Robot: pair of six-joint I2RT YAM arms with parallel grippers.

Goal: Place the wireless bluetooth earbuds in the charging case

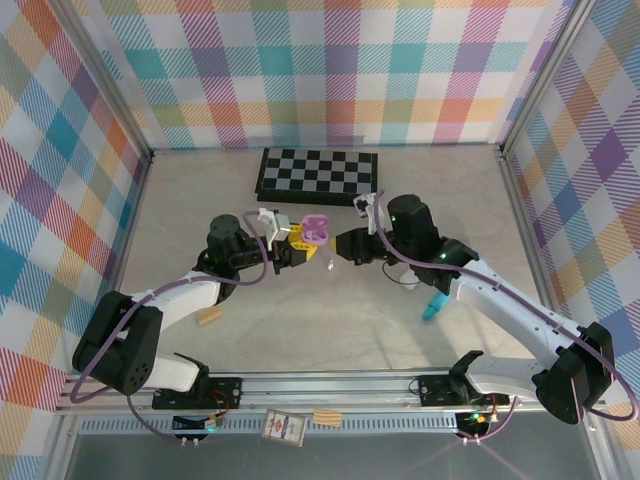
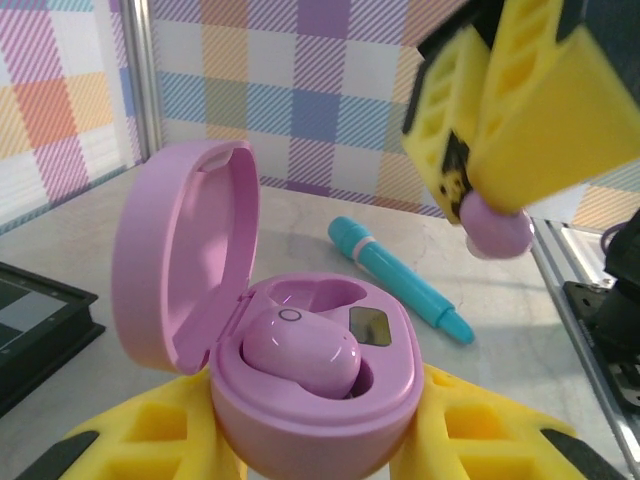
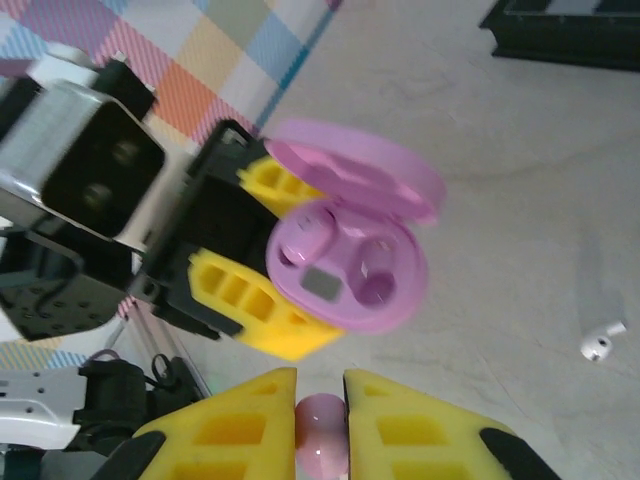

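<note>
My left gripper (image 1: pixel 295 240) is shut on the base of an open pink charging case (image 2: pixel 320 385), its lid tilted back. One pink earbud (image 2: pixel 300 350) sits in the case's slot; the other slot (image 3: pixel 375 275) is empty. My right gripper (image 3: pixel 320 400) is shut on a second pink earbud (image 3: pixel 321 435), pinched between its yellow fingers (image 2: pixel 530 110). This held bud (image 2: pixel 497 228) hangs a short way from the case's open top, not touching it. A white earbud (image 3: pixel 598 343) lies loose on the table near the case.
A black chessboard (image 1: pixel 318 172) lies at the back of the table. A teal stick-shaped object (image 1: pixel 436 304) rests under the right arm. A tan cork-like block (image 1: pixel 209 317) sits beside the left arm. Checked walls close in three sides.
</note>
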